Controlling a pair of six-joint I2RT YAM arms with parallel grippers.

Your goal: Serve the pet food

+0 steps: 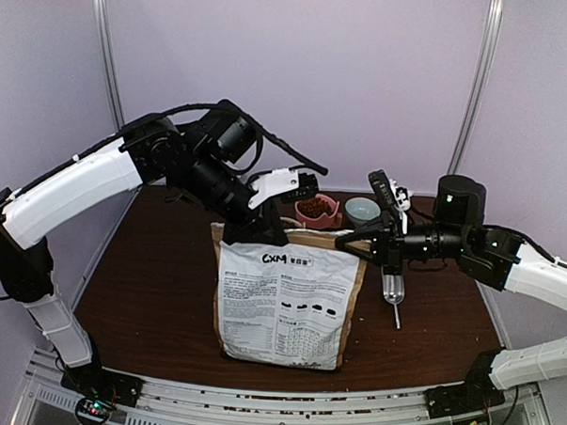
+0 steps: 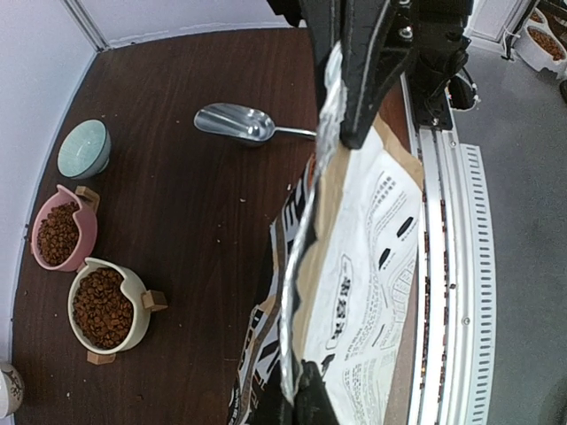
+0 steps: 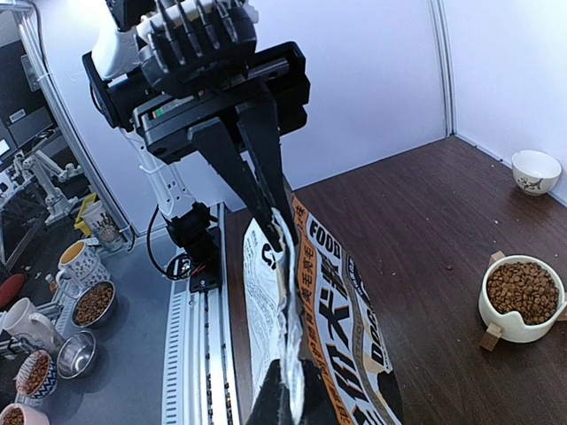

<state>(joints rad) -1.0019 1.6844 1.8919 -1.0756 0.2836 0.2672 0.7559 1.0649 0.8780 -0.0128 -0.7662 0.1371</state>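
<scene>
Pellets of small reddish-brown dry pet food (image 1: 314,207) lie heaped in a pink ceramic bowl (image 1: 335,214) just beyond the left gripper (image 1: 264,232) in the top view. That gripper is clamped on one top corner of a tall white-grey and brown printed bag (image 1: 284,307). The right gripper (image 1: 346,242) pinches the opposite corner, and a silver metal scoop (image 1: 393,291) lies on the dark wooden table (image 1: 148,291) just below its wrist.

From the left wrist, the fingers (image 2: 359,80) are closed on the bag's foil lip. Kibble fills the pink bowl and a cream handled bowl (image 2: 135,301) well off to their side.

From the right wrist, the right gripper (image 3: 285,398) holds the same lip, with the cream bowl well off to its right.
</scene>
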